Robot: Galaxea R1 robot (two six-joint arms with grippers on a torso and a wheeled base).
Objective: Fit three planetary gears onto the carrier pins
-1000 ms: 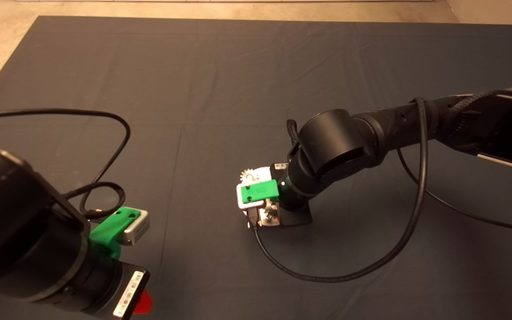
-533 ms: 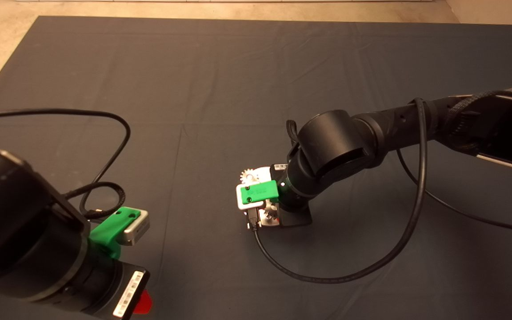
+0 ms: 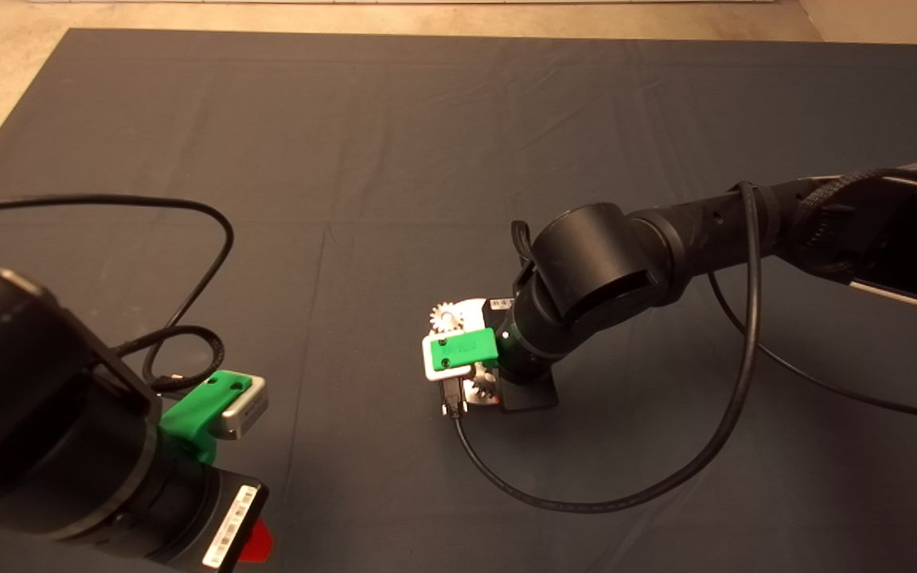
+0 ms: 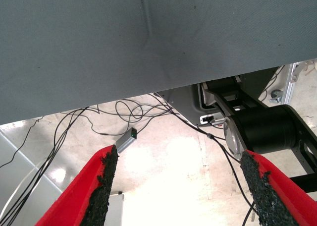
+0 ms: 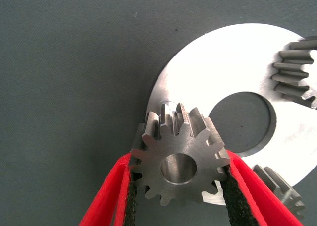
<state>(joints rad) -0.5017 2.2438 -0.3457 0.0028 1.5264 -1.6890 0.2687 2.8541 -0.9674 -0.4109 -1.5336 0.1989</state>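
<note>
While the right arm works over the disc, the scene reads so:

Right gripper (image 5: pixel 176 186): closed on one gear (image 5: pixel 177 161), a pad pressing the teeth on each side; the gear's centre hole faces the wrist camera.
Held gear: over the rim of the white disc (image 5: pixel 208 82), at about 7 o'clock of the disc's central hole in the wrist view; a pin (image 5: pixel 167 106) shows just past the gear's far edge, and whether gear and pin touch cannot be told.
Other gears: one (image 5: pixel 296 70) on the disc at about 2 o'clock of the hole, another (image 5: pixel 282 189) at the disc's edge near 5 o'clock, partly hidden by a red finger.
Head view: the right gripper (image 3: pixel 484 382) is low over the disc (image 3: pixel 470 309), a little right of the middle of the bench mat (image 3: pixel 395 127); a gear (image 3: pixel 444 311) shows at the disc's 10 o'clock.
Left gripper (image 4: pixel 181 191): parked at the lower left of the bench, fingers spread wide with nothing between them, the floor and cables beyond.
</note>
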